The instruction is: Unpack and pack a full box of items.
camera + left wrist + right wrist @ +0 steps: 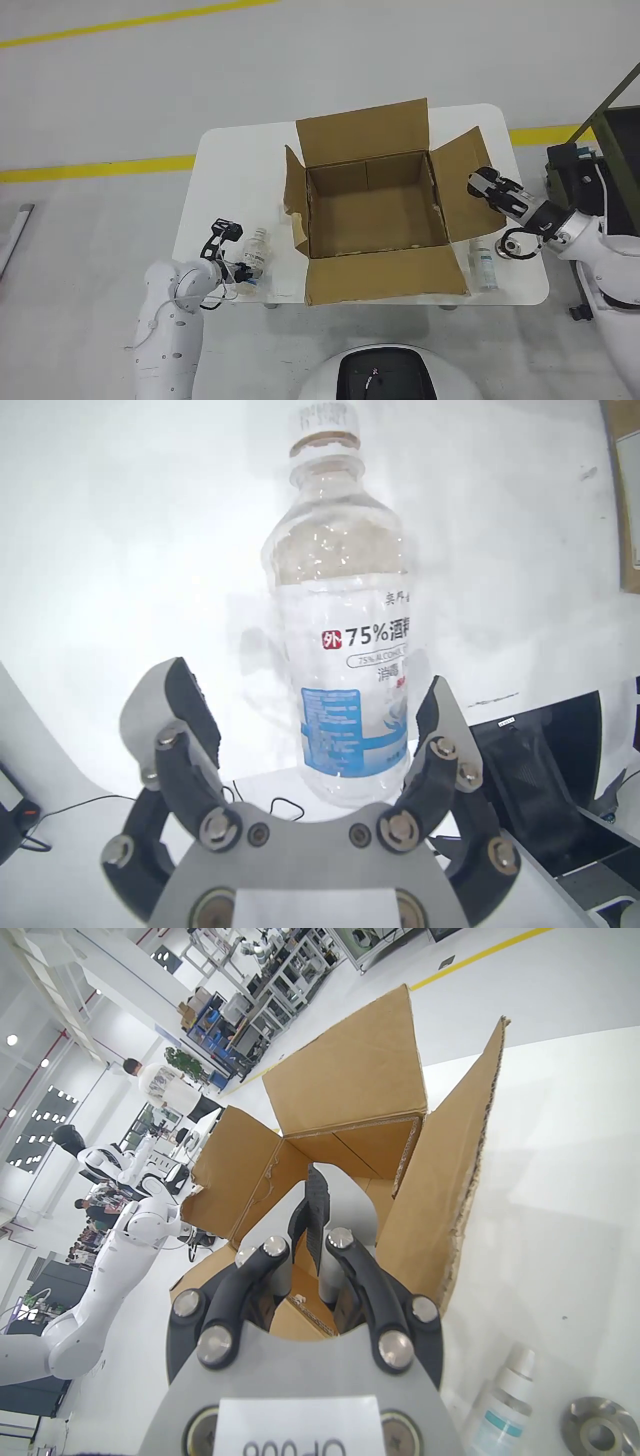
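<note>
On the white table [230, 170], amid grey floor [100, 90] with yellow lines [90, 168], we see the open cardboard box [375, 215]. Left of the box our left gripper [310, 690] gapes wide around a clear bottle [340, 625]; at the box's right flap [455, 165] our right gripper [317, 1190] is pinched closed.

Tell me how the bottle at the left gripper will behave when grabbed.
The bottle looks like thin plastic, so it may flex under a hard squeeze. Its smooth round body could slip or roll if the open left gripper closes off-centre. It is capped, so spilling seems unlikely.
</note>
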You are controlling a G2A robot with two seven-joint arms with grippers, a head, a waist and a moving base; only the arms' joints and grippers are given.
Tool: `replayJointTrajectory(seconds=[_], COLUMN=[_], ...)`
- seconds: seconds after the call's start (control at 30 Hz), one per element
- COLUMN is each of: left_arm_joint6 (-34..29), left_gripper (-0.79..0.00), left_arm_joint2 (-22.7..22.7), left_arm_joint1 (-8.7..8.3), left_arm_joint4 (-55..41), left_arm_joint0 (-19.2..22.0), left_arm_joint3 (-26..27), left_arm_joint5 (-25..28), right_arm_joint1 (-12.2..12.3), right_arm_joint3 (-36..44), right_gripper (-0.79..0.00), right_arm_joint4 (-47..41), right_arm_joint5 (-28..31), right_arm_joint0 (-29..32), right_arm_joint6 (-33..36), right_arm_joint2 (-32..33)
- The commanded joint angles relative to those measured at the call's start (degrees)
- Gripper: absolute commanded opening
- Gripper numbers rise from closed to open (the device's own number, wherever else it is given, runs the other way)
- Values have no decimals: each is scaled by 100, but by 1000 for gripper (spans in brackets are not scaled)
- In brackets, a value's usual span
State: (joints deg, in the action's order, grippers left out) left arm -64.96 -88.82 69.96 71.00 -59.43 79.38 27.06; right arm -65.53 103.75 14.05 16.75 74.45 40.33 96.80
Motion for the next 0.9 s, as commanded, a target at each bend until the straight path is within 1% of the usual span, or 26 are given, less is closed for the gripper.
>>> replayJointTrajectory(seconds=[0.0, 0.03, 0.07, 0.1, 0.13, 0.17, 0.23, 0.43, 0.5, 0.6, 0.67, 0.73, 0.83, 0.87], left_arm_joint6=[63, 87, 100, 148, 161, 177, 218, 321, 336, 335, 265, 165, -19, -113], left_gripper=[0, -34, -197, -397, -523, -622, -785, -785, -785, -785, -785, -785, -785, -785], left_arm_joint2=[36, 68, 86, 116, 133, 172, 271, 426, 431, 334, 221, 108, -125, -176], left_arm_joint1=[-14, -24, -29, -36, -39, -42, -51, -80, -92, -129, -155, -188, -228, -252], left_arm_joint4=[15, 53, 78, 97, 100, 118, 157, 309, 316, 277, 152, 69, -312, -306], left_arm_joint0=[33, 54, 63, 81, 92, 107, 139, 206, 212, 169, 99, -4, -192, -231], left_arm_joint3=[-98, -150, -179, -246, -276, -310, -395, -549, -504, -283, -5, 435, 1220, 1604], left_arm_joint5=[49, 75, 85, 83, 82, 99, 170, 166, 173, 144, 118, 145, 113, 226], right_arm_joint1=[10, 16, 20, 26, 29, 33, 43, 70, 78, 91, 99, 107, 118, 122], right_arm_joint3=[-4, -10, -13, -18, -19, -22, -25, -36, -42, -53, -64, -74, -92, -101], right_gripper=[-785, -785, -785, -785, -785, -785, -785, -785, -785, -785, -785, -785, -785, -785], right_arm_joint4=[5, -3, 4, 6, 5, 1, -1, -8, -12, -27, -45, -60, -76, -91], right_arm_joint5=[-7, -13, -16, -21, -23, -27, -33, -45, -49, -66, -67, -79, -72, -72], right_arm_joint0=[0, -5, -8, -16, -19, -25, -42, -84, -93, -110, -124, -139, -160, -167], right_arm_joint6=[0, 1, 2, -3, -2, 1, -2, -19, -24, -22, -29, -43, -65, -67], right_arm_joint2=[-5, -11, -14, -25, -34, -45, -67, -104, -111, -126, -136, -143, -158, -167])
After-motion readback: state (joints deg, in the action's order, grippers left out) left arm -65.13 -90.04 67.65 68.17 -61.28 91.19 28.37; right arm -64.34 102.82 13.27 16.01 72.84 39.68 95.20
